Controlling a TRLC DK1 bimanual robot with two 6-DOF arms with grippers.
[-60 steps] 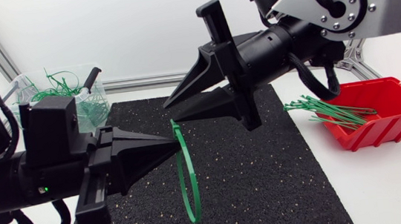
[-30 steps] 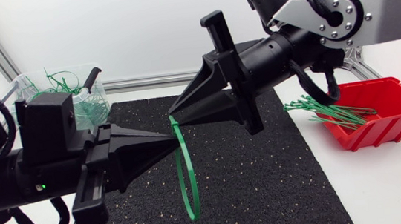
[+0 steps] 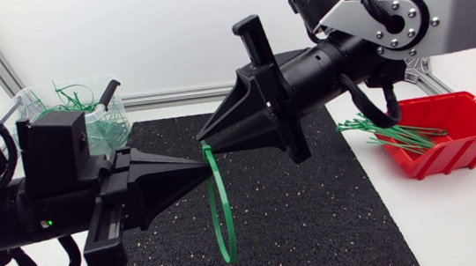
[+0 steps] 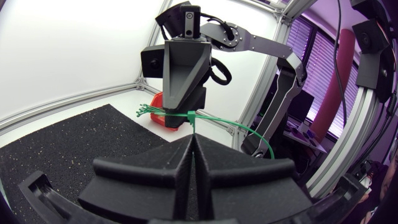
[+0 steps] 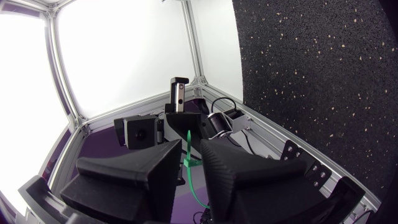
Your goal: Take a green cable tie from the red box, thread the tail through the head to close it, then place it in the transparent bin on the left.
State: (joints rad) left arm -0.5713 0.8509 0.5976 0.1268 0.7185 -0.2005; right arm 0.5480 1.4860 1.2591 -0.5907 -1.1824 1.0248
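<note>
Two grippers meet tip to tip above the black mat [image 3: 318, 222], over its far half. The left gripper [image 3: 203, 161], coming in from the desk's left edge, is clenched. Its wedge fingers press flat together, and in the left wrist view the green cable tie [image 4: 261, 138] comes out right at their tips. The right gripper [image 3: 207, 141] reaches in from the desk's right edge and sits just above the left one. Its fingers are drawn in on the tie's upper end, and in the right wrist view the tie stands in the narrow gap between them. From the two grips the tie hangs down as a long, narrow loop over the mat. Whether the tail has passed through the head cannot be told.

The red box [image 3: 469, 140] stands on the white desk [image 3: 459, 216] just off the mat's right edge. A bunch of loose green ties [image 3: 388, 130] pokes out over its rim toward the mat. The transparent bin [image 3: 111, 120] stands at the mat's far left corner, behind the left arm, with looped green ties [image 3: 75, 101] inside.
</note>
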